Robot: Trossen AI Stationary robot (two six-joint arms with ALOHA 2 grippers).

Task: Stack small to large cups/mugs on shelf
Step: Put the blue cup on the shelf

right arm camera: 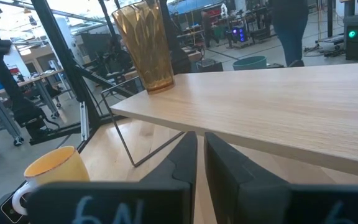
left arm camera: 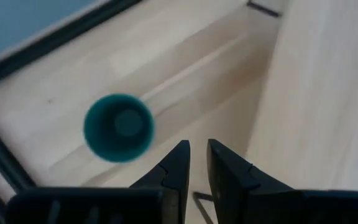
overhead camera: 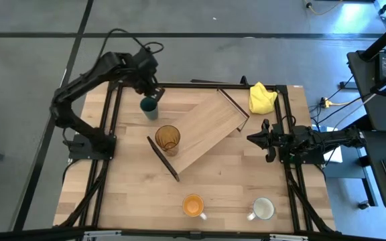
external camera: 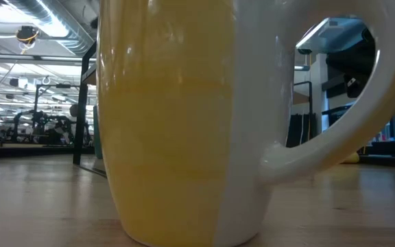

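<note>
Your left gripper [overhead camera: 154, 94] hangs above the far left part of the table, its two dark fingers [left arm camera: 178, 163] drawn close with only a narrow slit between them and nothing pinched. Just beside it, seen from straight above in the left wrist view, the dark teal round cup [left arm camera: 117, 127] stands upright on the pale wooden table [overhead camera: 233, 181], off the board and apart from the fingertips.

Your right gripper [overhead camera: 252, 138] waits at the table's right edge, pointing in toward the middle; its fingers [right arm camera: 185, 160] sit nearly pressed together and hold nothing.

The long flat light-wood shelf board [overhead camera: 206, 130] lies at a slant across the middle of the table, with a thin dark open wire-frame leg at each end. The amber ribbed glass tumbler [overhead camera: 167, 138] stands upright on the board near its lower left end; the right wrist view shows it standing tall on the board's surface.

Along the near edge of the table, the orange handled mug [overhead camera: 193, 205] and the white handled mug [overhead camera: 263, 209] stand upright, well apart from each other and from the board. One mug fills the low view, its body yellowish and its handle white.

A crumpled yellow cloth [overhead camera: 261, 98] lies at the far right corner.
</note>
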